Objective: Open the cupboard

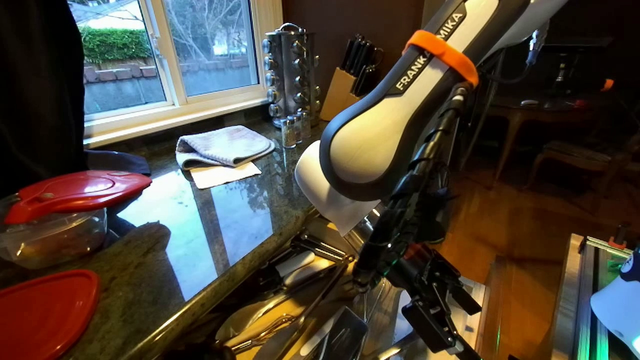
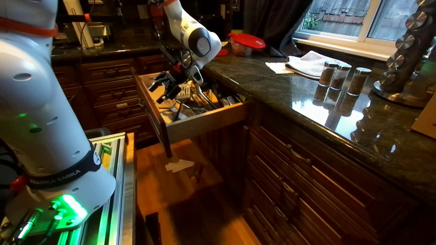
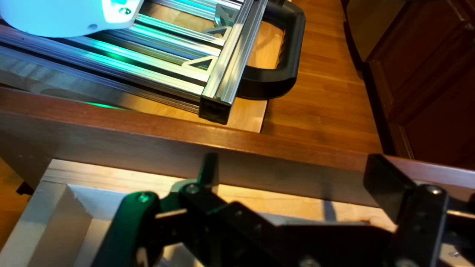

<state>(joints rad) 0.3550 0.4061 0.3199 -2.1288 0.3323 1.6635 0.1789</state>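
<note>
The cupboard, a wide drawer [image 2: 207, 121], is pulled out from under the counter. It has pale wood sides and a dark brown front. It holds several utensils, seen in both exterior views. Its dark front panel [image 3: 148, 128] crosses the wrist view, with the pale box below it. My gripper [image 2: 155, 94] is open and empty, over the drawer close to the inner side of its front. In the wrist view the fingers [image 3: 293, 163] are wide apart with nothing between them. The gripper also shows in an exterior view [image 1: 447, 314]. I cannot tell whether the fingertips touch the wood.
The dark stone counter [image 2: 272, 92] overhangs the drawer. On it are a red-lidded container [image 2: 247, 42], a folded cloth [image 1: 225, 145], spice jars [image 2: 340, 76], a spice rack [image 1: 292, 75] and a knife block [image 1: 342, 92]. The robot's base rail [image 3: 167, 78] with a black handle [image 3: 293, 52] faces the drawer front.
</note>
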